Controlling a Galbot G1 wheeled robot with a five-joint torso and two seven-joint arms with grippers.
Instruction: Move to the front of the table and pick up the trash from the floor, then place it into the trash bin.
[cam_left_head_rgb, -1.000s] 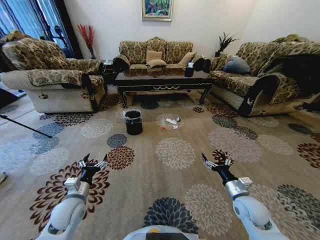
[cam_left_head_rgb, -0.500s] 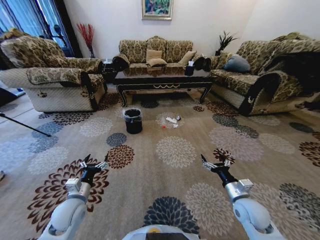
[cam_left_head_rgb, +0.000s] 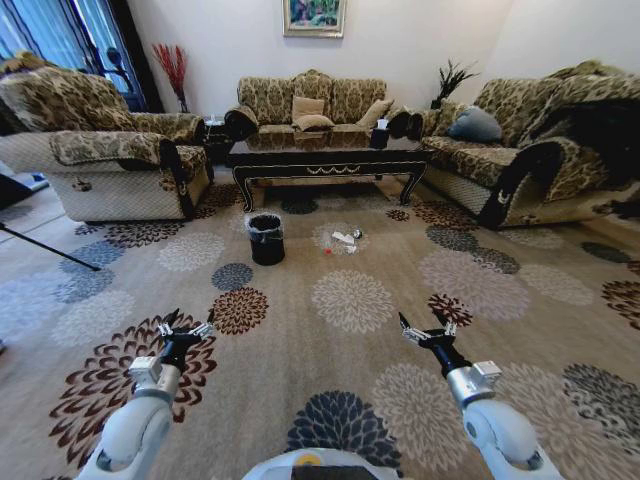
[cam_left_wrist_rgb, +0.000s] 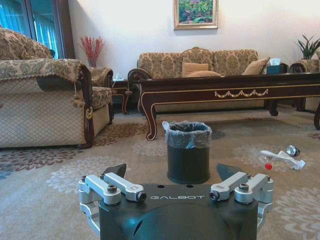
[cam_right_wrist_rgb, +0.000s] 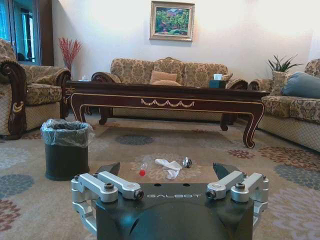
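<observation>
Starting nearest the camera in the head view, the left gripper (cam_left_head_rgb: 185, 326) is held low at about 7 o'clock over the patterned carpet (cam_left_head_rgb: 350, 300), fingers spread with nothing between them; the right gripper (cam_left_head_rgb: 427, 328) is held likewise at about 5 o'clock, also spread and empty. Both are kept well apart from the task items. Farther out, at roughly 11 o'clock, the trash bin (cam_left_head_rgb: 266, 239) is seen upright on the carpet, its greyish liner folded over the rim. The trash (cam_left_head_rgb: 343, 240) is scattered just beyond centre at 12 o'clock, near the bin but apart from it: crumpled white paper (cam_right_wrist_rgb: 168, 167), a clear piece with a red cap (cam_right_wrist_rgb: 142, 170), and a small silvery bit (cam_right_wrist_rgb: 187, 162). Behind both, the table (cam_left_head_rgb: 328, 163) is set across the view, gold scrollwork on its front edge. Farthest back, a sofa (cam_left_head_rgb: 313, 103) is placed against the wall under a framed picture (cam_left_head_rgb: 314, 18).
</observation>
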